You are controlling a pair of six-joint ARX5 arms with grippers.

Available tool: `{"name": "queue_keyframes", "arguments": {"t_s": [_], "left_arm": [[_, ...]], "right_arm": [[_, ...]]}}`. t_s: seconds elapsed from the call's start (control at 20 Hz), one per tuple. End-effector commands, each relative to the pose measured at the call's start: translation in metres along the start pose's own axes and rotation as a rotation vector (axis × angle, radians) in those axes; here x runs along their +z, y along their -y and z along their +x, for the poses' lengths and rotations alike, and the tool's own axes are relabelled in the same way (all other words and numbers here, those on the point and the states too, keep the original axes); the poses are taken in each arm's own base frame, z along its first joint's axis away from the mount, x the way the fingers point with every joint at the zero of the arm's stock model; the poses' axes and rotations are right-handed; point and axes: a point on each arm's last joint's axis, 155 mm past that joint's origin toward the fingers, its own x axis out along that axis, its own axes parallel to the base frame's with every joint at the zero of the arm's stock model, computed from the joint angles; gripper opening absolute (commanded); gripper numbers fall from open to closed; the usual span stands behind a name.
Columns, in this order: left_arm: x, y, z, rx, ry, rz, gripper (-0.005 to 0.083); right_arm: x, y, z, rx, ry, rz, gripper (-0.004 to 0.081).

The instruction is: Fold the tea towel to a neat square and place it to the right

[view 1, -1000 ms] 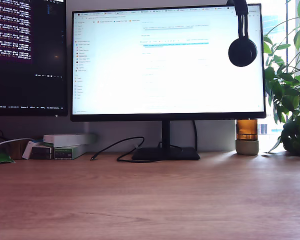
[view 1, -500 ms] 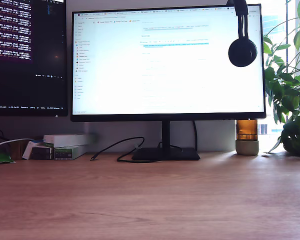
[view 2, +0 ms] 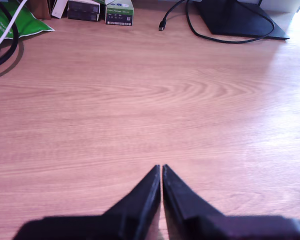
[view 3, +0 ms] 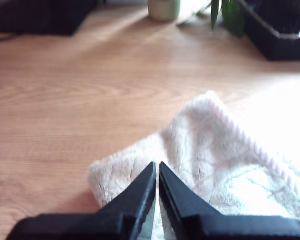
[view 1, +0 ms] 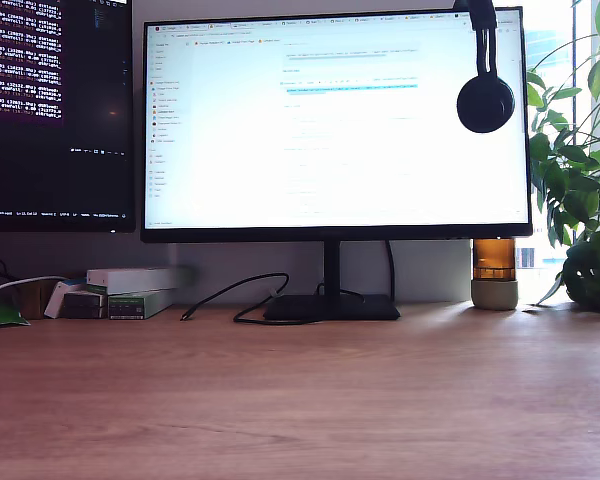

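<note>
— What's in front of you, biggest first?

— The wooden desk (view 1: 310,400) fills the exterior view, with two monitors (view 1: 336,122) at its far edge: a bright one at twelve o'clock, a dark one at ten. One pair of headphones (view 1: 484,98) hangs on the bright screen's corner at one o'clock, one potted plant (view 1: 580,190) stands at three, and an amber jar (view 1: 494,272) is beside it. No arm shows in that view.

— And the towel?

— One tea towel (view 3: 225,165), seen only in the second wrist view, lies on the desk under my second gripper (view 3: 156,167), its corded hem running along one edge.

— The claws?

— My second gripper's jaws are pressed together above the cloth; I can't tell whether any pile is pinched. My first gripper (view 2: 161,170) hangs over bare wood, tips closed, empty. Small boxes (view 2: 119,12) and one black cable (view 2: 225,35) lie beyond it.
</note>
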Motion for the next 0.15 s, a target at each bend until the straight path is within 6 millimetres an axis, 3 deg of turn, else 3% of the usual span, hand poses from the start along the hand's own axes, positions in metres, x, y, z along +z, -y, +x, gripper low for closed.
{"name": "queue_keyframes", "arguments": {"t_s": [0.0,0.1], "left_arm": [[0.0021,0.001,0.0001,-0.004,0.01,0.002,-0.0024],[0.0021,0.001,0.0001,-0.004,0.01,0.002,-0.0024]], "right_arm": [[0.0058,-0.0007,-0.0017,0.004,0.013,0.002,-0.001],[0.0058,-0.0007,-0.0017,0.004,0.013,0.003,-0.0011]]}}
